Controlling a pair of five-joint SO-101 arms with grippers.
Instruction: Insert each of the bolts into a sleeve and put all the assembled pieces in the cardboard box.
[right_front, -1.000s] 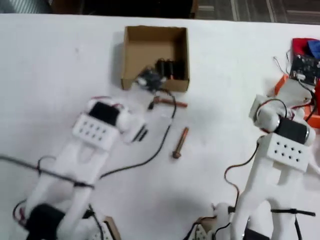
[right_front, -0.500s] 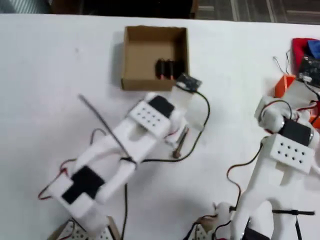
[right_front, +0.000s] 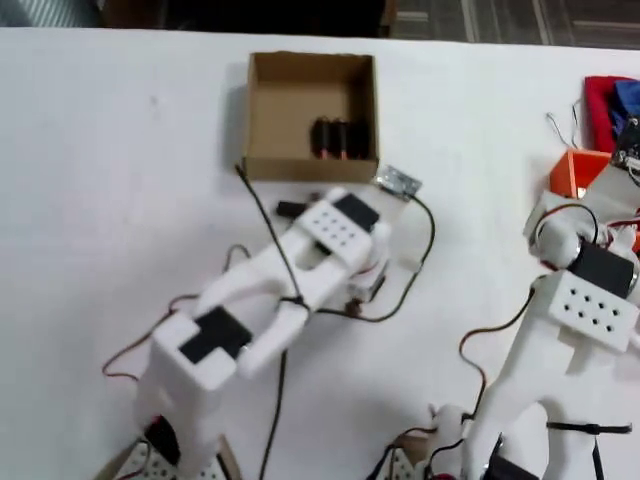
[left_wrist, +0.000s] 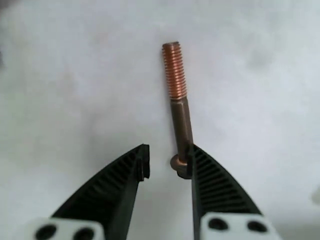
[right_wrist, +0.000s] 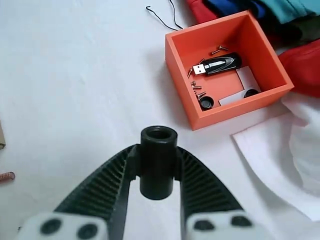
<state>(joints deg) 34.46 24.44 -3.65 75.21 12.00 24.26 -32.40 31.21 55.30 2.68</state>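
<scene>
One copper bolt (left_wrist: 178, 105) lies flat on the counter (left_wrist: 75, 75), head end between the open left gripper (left_wrist: 168, 161) jaws, touching one. Rigid, light, smooth metal, probably rolls easily: best gripped on plain shank near head; right gripper (right_wrist: 156, 152) clamps the black sleeve (right_wrist: 157, 167), bore end clear of the jaws

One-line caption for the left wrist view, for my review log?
Open left hand with the head of a copper bolt between its fingers, bolt lying on the white table.
</scene>
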